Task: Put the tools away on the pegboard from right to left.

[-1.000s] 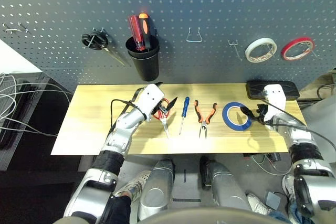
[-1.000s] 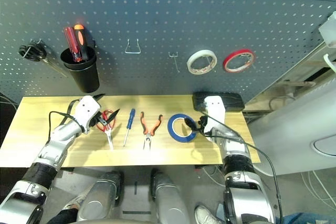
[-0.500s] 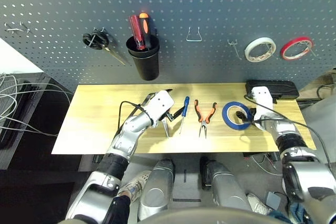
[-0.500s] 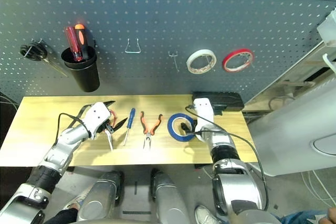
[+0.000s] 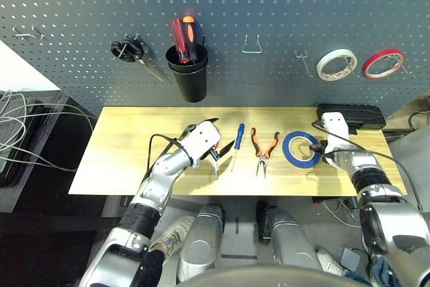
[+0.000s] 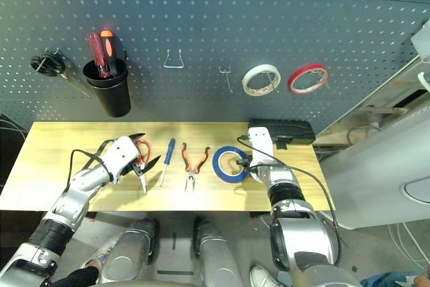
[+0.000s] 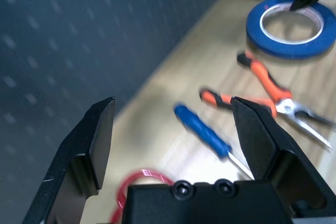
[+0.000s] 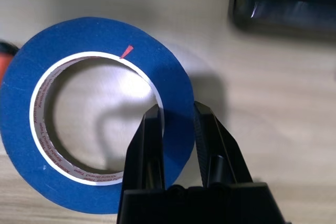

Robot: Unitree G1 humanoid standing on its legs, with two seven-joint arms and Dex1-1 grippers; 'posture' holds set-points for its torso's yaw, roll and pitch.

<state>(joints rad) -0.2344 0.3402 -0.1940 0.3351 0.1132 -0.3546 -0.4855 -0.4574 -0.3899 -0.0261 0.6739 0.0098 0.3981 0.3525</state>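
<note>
Closed now, right hand (image 8: pixel 176 121) apparently pinches tape roll (image 8: pixel 63 77).

Left arm (image 5: pixel 158 183): silver segmented forearm with black bands at the joints, ended by a white wrist housing; a thin black cable is looped beside it. Right arm (image 5: pixel 366 176): the same silver segments and white housing, with a black cable trailed along it. Left gripper (image 7: pixel 173 135): two matte black angular fingers on a black base, where two small screws are set.
</note>
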